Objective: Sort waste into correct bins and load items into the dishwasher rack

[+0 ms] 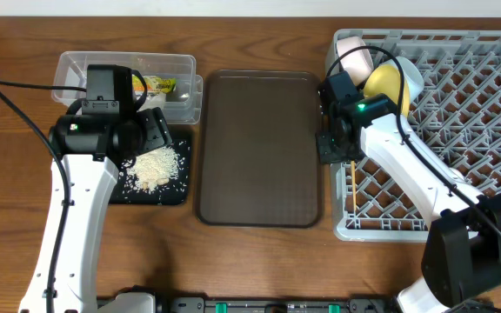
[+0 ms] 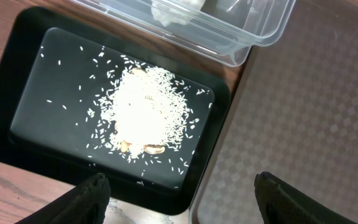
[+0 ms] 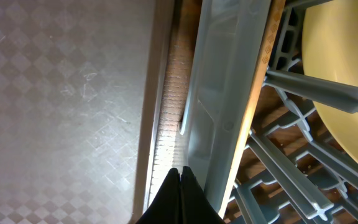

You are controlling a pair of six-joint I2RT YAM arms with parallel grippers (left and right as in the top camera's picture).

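Observation:
White rice scraps (image 2: 145, 109) lie heaped in the shallow black tray (image 2: 17, 106). My left gripper (image 2: 180, 180) hangs open above the tray's far edge, with nothing between its fingers (image 2: 92, 199). Behind the tray, the clear tub (image 1: 76, 65) holds the snack wrapper (image 1: 157, 84) and a white tissue (image 2: 176, 9). The grey dishwasher rack (image 1: 459, 122) holds a yellow plate (image 1: 385, 83), a white bowl (image 1: 355, 48) and chopsticks (image 1: 352, 184). My right gripper (image 3: 181, 177) is shut and empty, low over the gap beside the rack's left wall (image 3: 229, 93), where a chopstick (image 3: 263, 81) runs along it.
The dark-brown serving tray (image 1: 259, 148) lies between the black tray and the rack, its edge (image 3: 157, 93) close to my right gripper. A strip of bare wooden table (image 1: 233, 261) runs along the front. My left arm (image 1: 81, 200) rises from the front left.

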